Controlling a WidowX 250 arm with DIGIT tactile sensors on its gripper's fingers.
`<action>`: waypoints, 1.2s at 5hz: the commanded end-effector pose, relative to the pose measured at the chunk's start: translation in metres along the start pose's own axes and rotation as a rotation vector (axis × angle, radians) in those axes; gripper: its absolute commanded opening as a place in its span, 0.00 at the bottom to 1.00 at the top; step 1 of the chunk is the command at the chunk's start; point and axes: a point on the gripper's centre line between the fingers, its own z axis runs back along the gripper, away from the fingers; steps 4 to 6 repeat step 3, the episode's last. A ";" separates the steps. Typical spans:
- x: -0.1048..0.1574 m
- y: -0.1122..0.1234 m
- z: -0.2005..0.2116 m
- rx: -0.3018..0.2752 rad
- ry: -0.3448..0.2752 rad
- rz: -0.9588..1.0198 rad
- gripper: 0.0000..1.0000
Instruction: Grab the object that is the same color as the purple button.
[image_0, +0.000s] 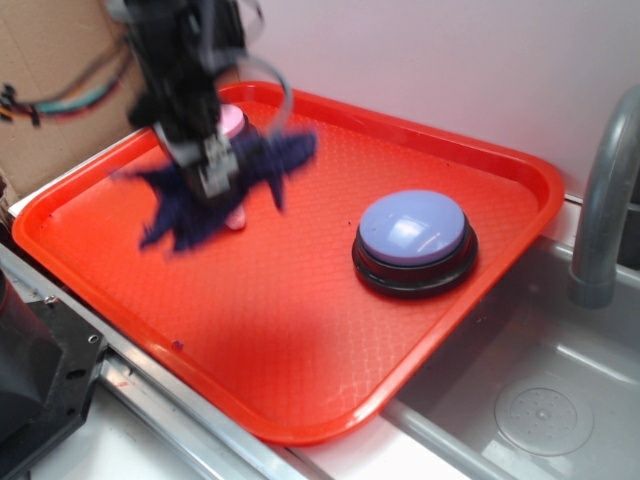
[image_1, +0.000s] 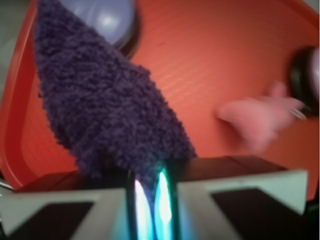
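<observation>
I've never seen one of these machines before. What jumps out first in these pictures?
The bright red tray fills the scene. Over its left part the black claw is shut on a fuzzy dark purple rag, which dangles in the air. On the tray's right side sits a big lavender button; a pink plush toy lies on the tray near a smaller pink button at the back left.
</observation>
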 end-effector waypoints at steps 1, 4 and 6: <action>0.004 0.042 0.065 0.041 -0.064 0.256 0.00; 0.011 0.057 0.059 0.050 0.020 0.319 0.00; 0.011 0.057 0.059 0.050 0.020 0.319 0.00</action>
